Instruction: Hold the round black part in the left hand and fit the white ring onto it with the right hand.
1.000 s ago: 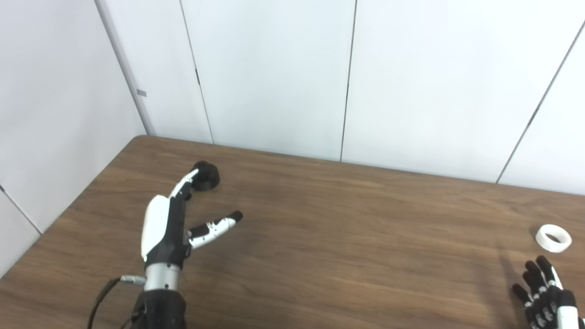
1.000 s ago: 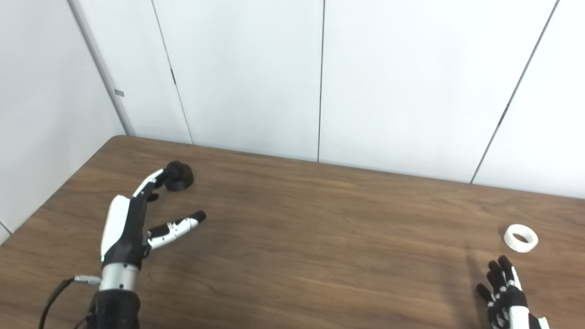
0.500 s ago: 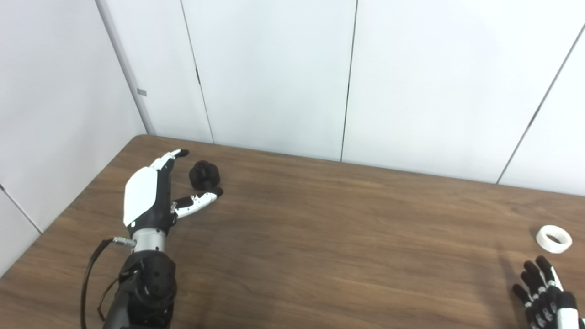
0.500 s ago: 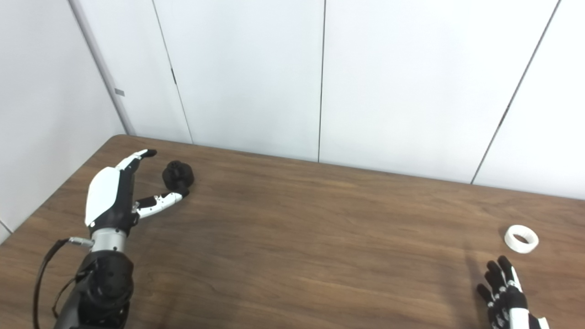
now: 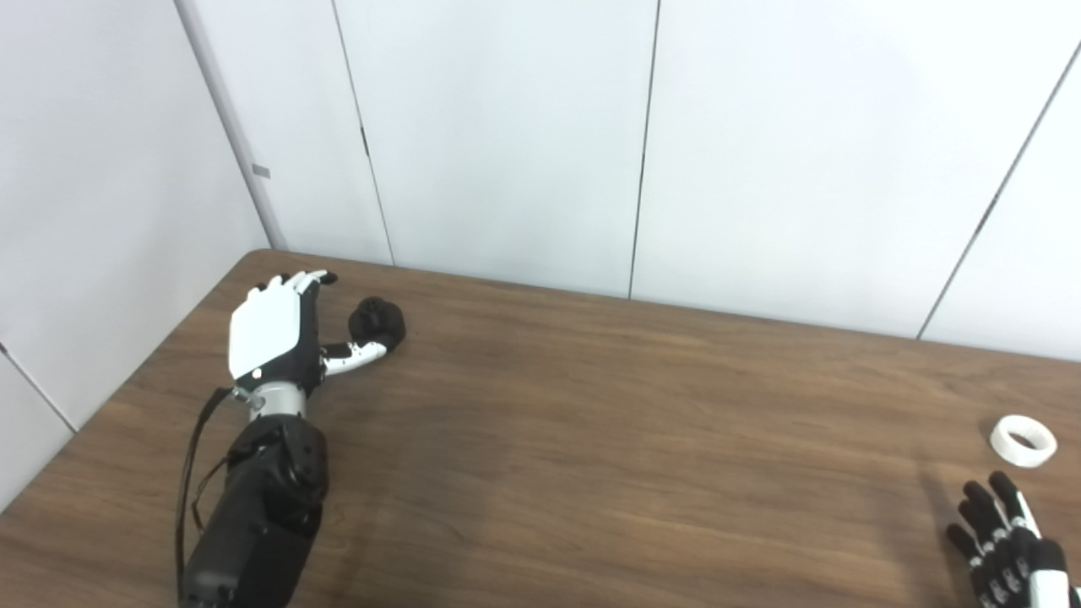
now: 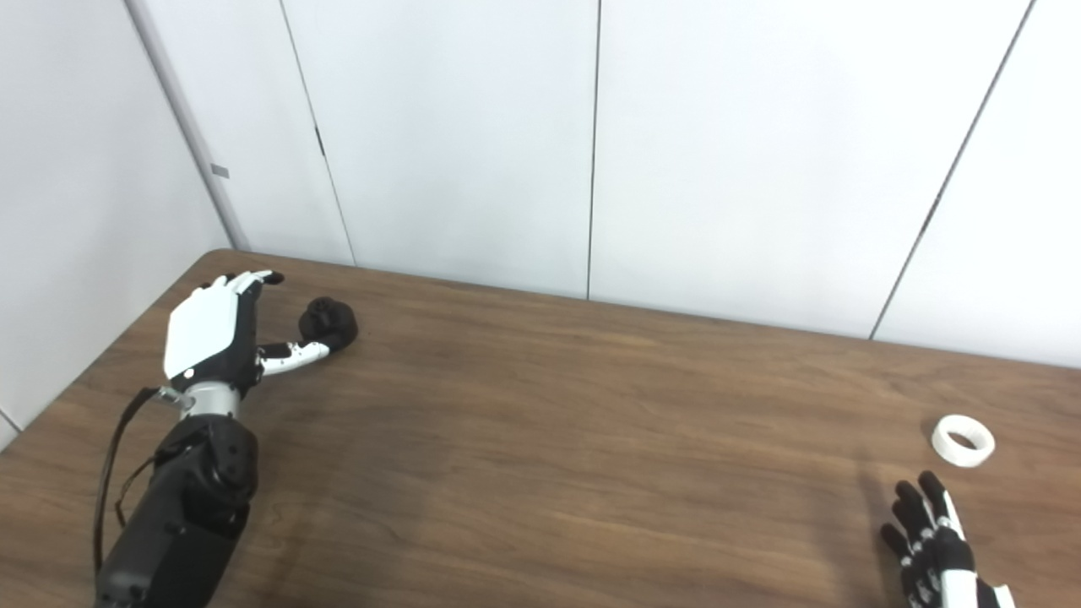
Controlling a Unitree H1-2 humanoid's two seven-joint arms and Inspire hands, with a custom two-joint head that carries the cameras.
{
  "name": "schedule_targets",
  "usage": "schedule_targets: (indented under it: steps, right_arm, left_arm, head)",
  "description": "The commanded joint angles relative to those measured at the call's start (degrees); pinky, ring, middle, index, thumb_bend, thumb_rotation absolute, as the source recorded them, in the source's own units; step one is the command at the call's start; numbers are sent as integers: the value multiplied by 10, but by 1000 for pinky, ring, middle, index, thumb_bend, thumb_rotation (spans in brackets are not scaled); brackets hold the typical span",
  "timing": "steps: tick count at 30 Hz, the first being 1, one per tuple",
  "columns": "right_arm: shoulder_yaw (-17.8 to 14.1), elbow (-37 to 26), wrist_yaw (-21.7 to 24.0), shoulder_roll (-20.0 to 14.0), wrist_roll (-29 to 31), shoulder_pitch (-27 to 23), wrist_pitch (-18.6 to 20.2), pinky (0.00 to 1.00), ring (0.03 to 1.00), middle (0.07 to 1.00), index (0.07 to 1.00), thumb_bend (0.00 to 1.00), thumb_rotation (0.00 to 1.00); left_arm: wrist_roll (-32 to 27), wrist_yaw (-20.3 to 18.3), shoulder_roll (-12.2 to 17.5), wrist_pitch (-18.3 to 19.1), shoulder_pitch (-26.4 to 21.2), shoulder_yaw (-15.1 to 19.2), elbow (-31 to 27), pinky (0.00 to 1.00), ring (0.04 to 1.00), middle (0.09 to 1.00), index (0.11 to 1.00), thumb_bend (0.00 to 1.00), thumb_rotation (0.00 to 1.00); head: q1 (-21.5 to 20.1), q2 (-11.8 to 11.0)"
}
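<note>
Your left hand (image 5: 272, 331) sits at the far-left corner of the wooden table (image 5: 591, 439), roughly 10 o'clock from the table's centre. Its white back faces the cameras, its fingers (image 5: 296, 280) are extended and spread toward 12 o'clock, and it grips nothing. The thumb (image 5: 355, 355) sticks out toward 2 o'clock, and its tip reaches the near side of the round black part (image 5: 377, 319). You cannot tell from either eye view whether the tip truly touches the part or only overlaps it in line of sight.

The round black part rests on the table just beside the left hand, at about 3 o'clock from the fingers. It lies outside the palm, not enclosed.

Your left forearm (image 5: 253, 507) is black with a loose cable (image 5: 190, 473) looping along its left side, running down to the bottom edge at 7 o'clock.

The white ring (image 5: 1023, 441) lies flat on the table far to the right, near 3 o'clock from the table's centre, well apart from the black part.

Your right hand (image 6: 933, 532) shows only partly at the bottom-right corner, about 5 o'clock. Its dark fingers (image 6: 916, 507) point up toward 12 o'clock, spread and holding nothing. The white ring lies near those fingertips at 1 o'clock from them, with bare table between.

White wall panels (image 5: 507, 143) stand behind the far table edge.
</note>
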Motion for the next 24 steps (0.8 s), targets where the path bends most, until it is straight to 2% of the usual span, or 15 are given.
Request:
schedule_targets:
  steps: [1, 8, 15, 24]
  right_arm:
    - [1, 0, 0, -6, -1, -7, 6, 1000, 967, 956, 985, 629, 1000]
    - [3, 6, 0, -6, -8, -5, -6, 991, 946, 946, 978, 622, 1000]
    - [2, -3, -7, -3, -18, -1, 5, 950, 933, 928, 960, 623, 1000]
    - [0, -3, -4, -5, -14, 4, 2, 941, 932, 928, 958, 629, 1000]
  left_arm:
    - [8, 20, 25, -5, -34, -3, 8, 1000, 943, 892, 825, 932, 354]
    - [-5, 10, 44, -5, -68, -25, 79, 997, 944, 900, 835, 942, 403]
    - [-28, -15, 56, 7, -99, -40, 117, 1000, 967, 913, 842, 957, 427]
    - [-59, -6, 50, 11, -125, -36, 145, 998, 945, 894, 808, 943, 380]
  head:
    - [-1, 0]
    - [-5, -2]
    - [-10, -2]
    - [-11, -1]
